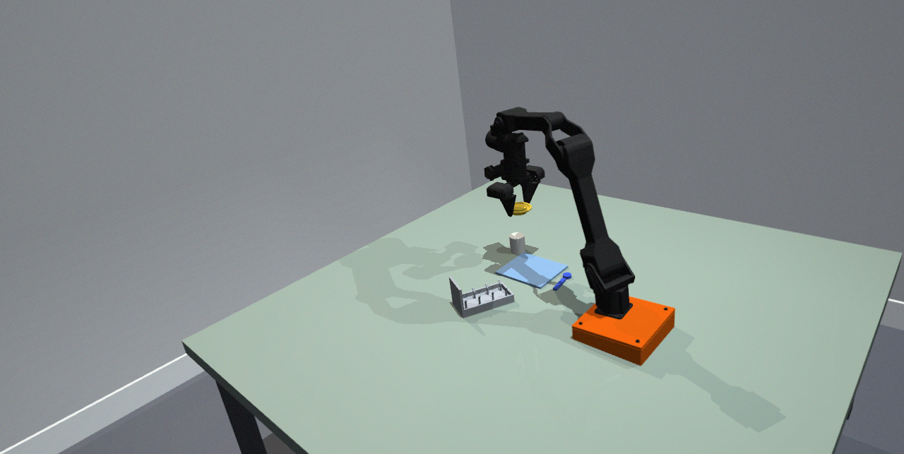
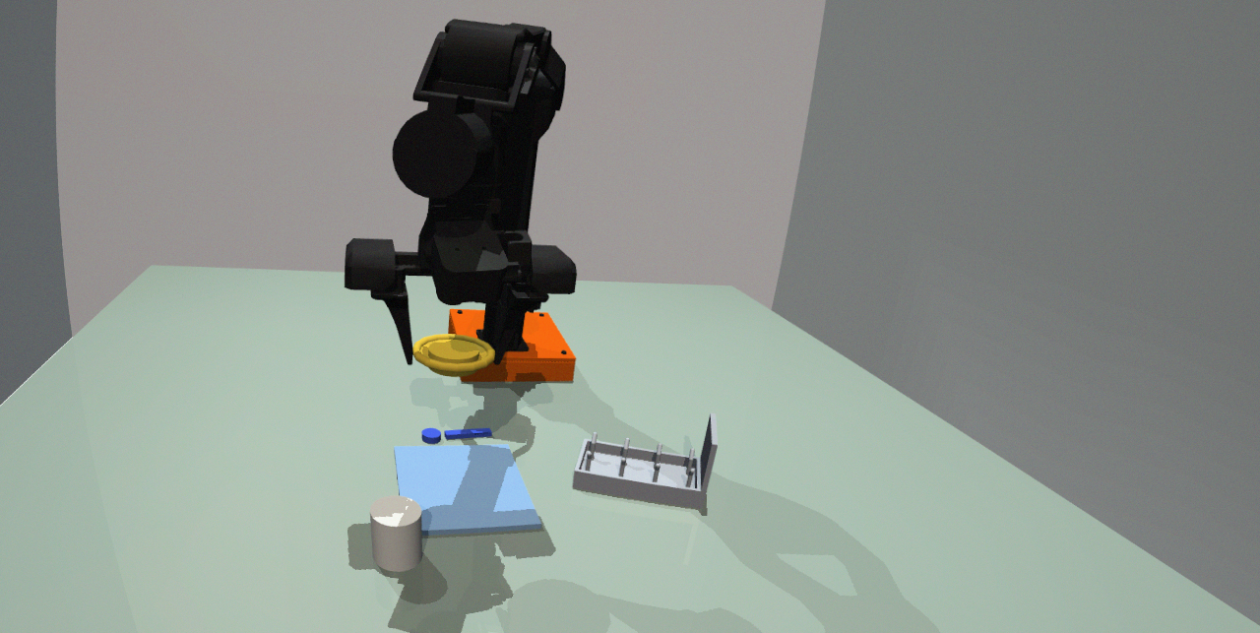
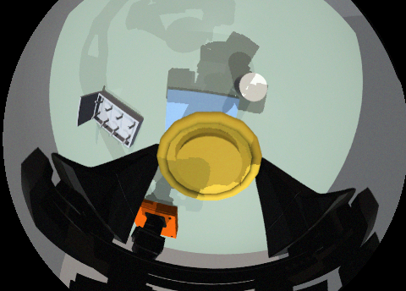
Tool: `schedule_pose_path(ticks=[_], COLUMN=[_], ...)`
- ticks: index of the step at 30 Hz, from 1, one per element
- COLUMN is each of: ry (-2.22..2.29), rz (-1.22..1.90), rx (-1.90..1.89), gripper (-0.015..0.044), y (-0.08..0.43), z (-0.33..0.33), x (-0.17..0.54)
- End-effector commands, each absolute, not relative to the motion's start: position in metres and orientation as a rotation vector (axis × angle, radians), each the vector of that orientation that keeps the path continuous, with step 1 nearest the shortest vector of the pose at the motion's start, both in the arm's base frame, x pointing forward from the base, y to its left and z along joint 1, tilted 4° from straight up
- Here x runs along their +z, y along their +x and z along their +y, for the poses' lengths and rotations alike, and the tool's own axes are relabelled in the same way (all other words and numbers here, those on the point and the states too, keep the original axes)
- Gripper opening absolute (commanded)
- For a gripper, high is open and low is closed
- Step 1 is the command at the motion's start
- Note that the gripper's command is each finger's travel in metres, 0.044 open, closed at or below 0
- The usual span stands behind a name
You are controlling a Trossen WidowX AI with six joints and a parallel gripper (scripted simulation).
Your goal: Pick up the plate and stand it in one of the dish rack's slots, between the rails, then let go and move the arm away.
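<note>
My black metal jaws (image 1: 518, 207) (image 2: 453, 357) grip round yellow plate (image 1: 522, 208) (image 2: 453, 352) (image 3: 209, 160) across its rim, lying flat; grey slotted rack (image 1: 489, 307) (image 2: 636, 488) (image 3: 136, 132) maybe needs it tipped upright.

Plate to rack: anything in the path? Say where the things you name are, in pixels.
Nothing visible stands between the plate (image 1: 522, 207) (image 2: 453, 352) (image 3: 209, 157) and the rack (image 1: 487, 308) (image 2: 636, 488) (image 3: 137, 132). The gripper (image 1: 519, 208) (image 2: 453, 360) (image 3: 209, 156) holds the plate in the air, above the height of the cup (image 1: 517, 243) (image 2: 396, 534) (image 3: 253, 87). The rack's upright end panel (image 1: 456, 296) (image 2: 710, 451) (image 3: 88, 108) is on its far side from the plate.
</note>
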State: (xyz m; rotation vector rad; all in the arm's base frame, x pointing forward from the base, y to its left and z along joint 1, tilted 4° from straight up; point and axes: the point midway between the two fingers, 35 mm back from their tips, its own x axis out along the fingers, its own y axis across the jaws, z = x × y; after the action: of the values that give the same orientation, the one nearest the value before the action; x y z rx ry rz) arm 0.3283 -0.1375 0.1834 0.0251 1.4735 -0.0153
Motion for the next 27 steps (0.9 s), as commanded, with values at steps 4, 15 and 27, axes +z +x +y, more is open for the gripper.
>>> schedule_pose_path(ticks=[4,15,27], ry=[0.029,0.239,0.42], rz=[1.481,1.475,1.455], rx=[-0.026,-0.209,-0.367], gripper=[0.0,0.0,0.0], y=[0.327,0.296,0.254], z=[-0.137,-0.056,-0.001], x=[0.2,0.203,0.195])
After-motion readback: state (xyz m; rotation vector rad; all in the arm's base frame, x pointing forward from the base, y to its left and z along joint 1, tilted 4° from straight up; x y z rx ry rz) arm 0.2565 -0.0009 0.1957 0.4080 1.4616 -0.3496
